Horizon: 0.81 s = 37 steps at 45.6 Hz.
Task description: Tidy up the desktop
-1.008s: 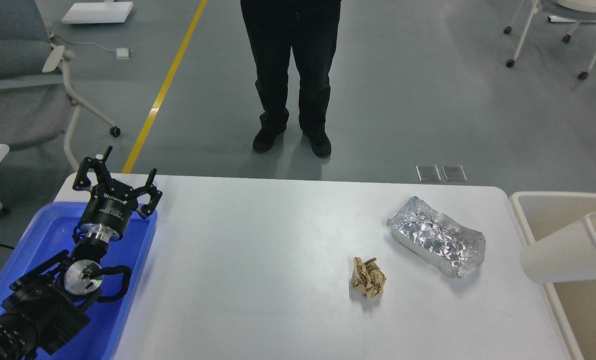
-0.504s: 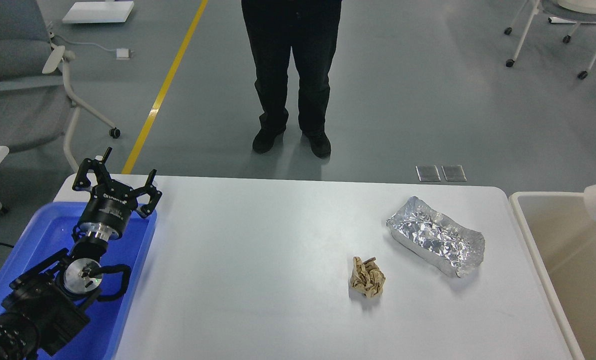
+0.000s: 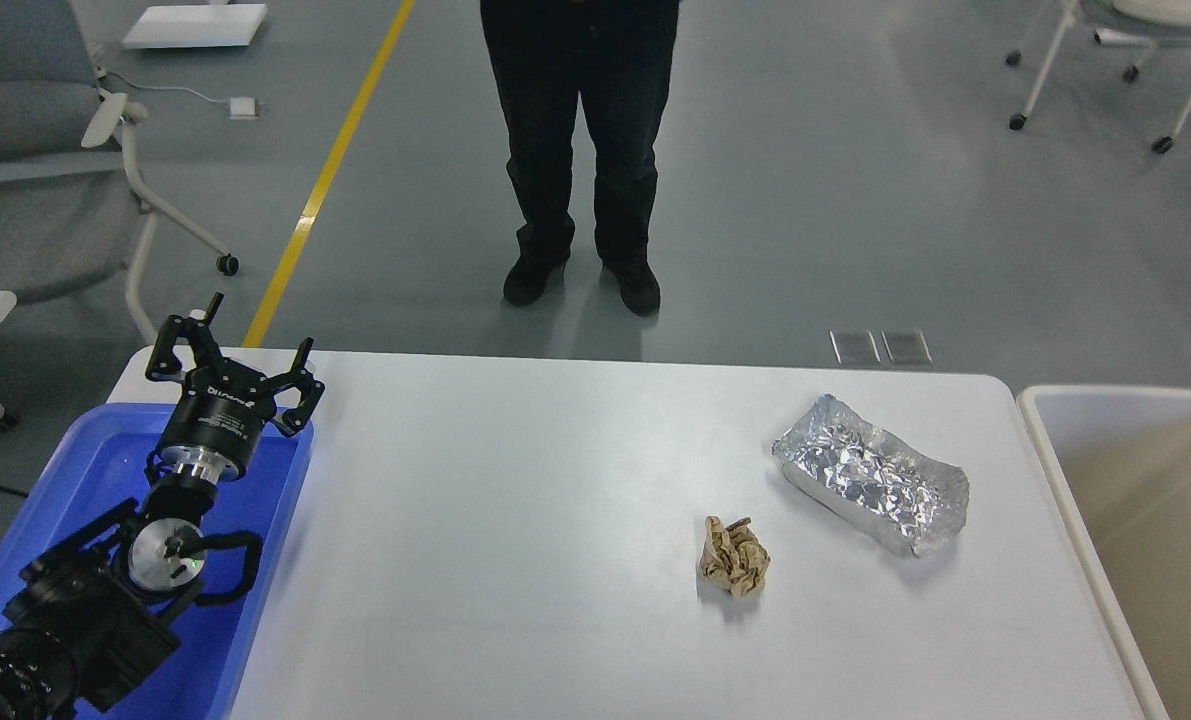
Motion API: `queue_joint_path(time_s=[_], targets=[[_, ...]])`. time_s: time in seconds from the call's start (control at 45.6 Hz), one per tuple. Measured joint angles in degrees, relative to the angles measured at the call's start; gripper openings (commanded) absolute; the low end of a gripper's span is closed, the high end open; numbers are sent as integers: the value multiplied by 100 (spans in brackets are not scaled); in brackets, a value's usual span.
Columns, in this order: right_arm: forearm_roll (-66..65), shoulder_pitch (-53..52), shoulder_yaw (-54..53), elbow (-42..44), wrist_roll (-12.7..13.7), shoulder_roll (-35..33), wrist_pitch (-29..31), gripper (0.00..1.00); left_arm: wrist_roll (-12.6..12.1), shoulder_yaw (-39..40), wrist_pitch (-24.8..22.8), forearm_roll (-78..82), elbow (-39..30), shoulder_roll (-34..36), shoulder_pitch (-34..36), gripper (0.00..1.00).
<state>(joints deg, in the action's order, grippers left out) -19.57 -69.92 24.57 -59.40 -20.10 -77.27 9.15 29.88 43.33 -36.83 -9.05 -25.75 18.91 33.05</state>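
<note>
Left hand [image 3: 235, 350] spread over desktop [image 3: 515, 500] far-left edge.

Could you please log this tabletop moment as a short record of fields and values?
surface: white desktop
loose items: crumpled brown paper; crumpled foil tray, apart from each other
left side: blue tray
right side: beige bin
left gripper: open, holding nothing, above the blue tray's far end
right gripper: not in view
bystander: person standing beyond the table
</note>
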Motion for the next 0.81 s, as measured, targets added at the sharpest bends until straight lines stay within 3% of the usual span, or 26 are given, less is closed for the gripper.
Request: queue_joint_path(time_s=[0.263,0.504,0.811], targets=[[1954,1053,128,2061,328,1793,-616,0,0,-7,0,1,0,1,6,100],[3019,2001,-545,3794,1090,3161,-1201,0,0,-9,12,1,-1,-1,10,100],[3390,2651,-1575,4483,1701,4022,-1884,0,0,-9,13,1,-1,2,8,100]])
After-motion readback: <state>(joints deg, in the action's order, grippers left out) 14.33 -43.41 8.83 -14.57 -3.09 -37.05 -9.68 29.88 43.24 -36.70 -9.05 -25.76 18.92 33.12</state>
